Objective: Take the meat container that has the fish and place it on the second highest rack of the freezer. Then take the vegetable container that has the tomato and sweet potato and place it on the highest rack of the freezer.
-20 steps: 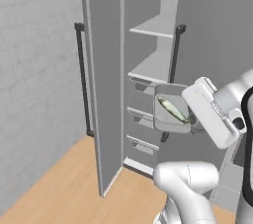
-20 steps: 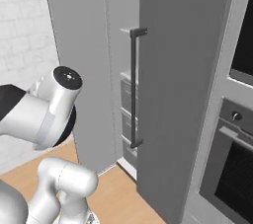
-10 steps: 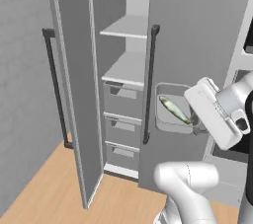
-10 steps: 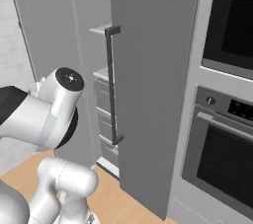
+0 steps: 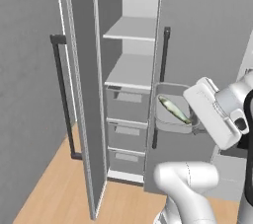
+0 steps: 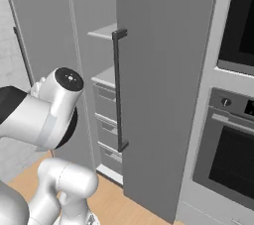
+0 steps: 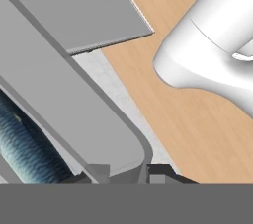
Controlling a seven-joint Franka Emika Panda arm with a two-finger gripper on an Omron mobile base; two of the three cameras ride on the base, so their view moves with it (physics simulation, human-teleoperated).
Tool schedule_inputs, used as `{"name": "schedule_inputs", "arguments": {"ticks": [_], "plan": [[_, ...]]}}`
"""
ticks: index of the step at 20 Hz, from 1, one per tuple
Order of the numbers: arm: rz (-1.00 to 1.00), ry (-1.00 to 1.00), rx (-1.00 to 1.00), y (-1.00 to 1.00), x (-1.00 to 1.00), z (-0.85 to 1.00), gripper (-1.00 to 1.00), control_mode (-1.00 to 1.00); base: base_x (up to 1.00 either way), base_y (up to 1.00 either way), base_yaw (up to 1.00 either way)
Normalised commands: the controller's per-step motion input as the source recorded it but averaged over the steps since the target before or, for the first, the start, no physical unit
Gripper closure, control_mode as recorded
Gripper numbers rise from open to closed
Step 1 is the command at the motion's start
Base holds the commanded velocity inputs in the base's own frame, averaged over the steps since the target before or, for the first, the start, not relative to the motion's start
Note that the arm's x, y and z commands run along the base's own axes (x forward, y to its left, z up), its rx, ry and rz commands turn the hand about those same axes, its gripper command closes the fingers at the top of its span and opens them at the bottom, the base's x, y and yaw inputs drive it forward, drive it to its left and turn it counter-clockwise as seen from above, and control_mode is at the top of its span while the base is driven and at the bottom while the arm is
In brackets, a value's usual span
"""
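Note:
The grey meat container (image 5: 172,115) hangs in the air, tilted, with the silvery-green fish (image 5: 174,110) lying in it. My gripper (image 7: 129,172) is shut on its rim; the container wall (image 7: 74,104) and the fish (image 7: 24,149) are close up in the hand view. The container sits just right of the open freezer (image 5: 129,94), at about the height of the top drawer (image 5: 127,103). Both white shelves are bare: the highest rack (image 5: 131,29) and the second one (image 5: 130,72). The vegetable container is out of view.
The freezer door (image 5: 79,94) stands open to the left, with its black bar handle (image 5: 62,94). A closed grey door (image 6: 163,95) with a black handle (image 6: 118,90) is right of the opening. An oven (image 6: 233,149) is farther right. Wooden floor (image 5: 54,188) lies below.
The whole picture has shifted in both base views, so the base has driven; the freezer now shows larger and more to the left. The container stays in my grip.

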Motion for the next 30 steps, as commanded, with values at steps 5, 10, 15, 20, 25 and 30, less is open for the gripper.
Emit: {"name": "schedule_inputs", "arguments": {"ticks": [5, 10, 15, 20, 25, 30], "plan": [[0.0, 0.0, 0.0, 0.0, 0.0, 0.0, 1.0, 1.0, 0.0, 0.53, -0.12], [0.0, 0.0, 0.0, 0.0, 0.0, 0.0, 1.0, 1.0, 0.0, 0.2, -0.04], [0.0, 0.0, 0.0, 0.0, 0.0, 0.0, 1.0, 1.0, 0.21, 0.56, -0.07], [0.0, 0.0, 0.0, 0.0, 0.0, 0.0, 1.0, 1.0, 0.19, 0.39, -0.1], [0.0, 0.0, 0.0, 0.0, 0.0, 0.0, 1.0, 1.0, -0.32, -0.06, -0.03], [0.0, 0.0, 0.0, 0.0, 0.0, 0.0, 1.0, 1.0, -0.17, 0.0, -0.01]]}}
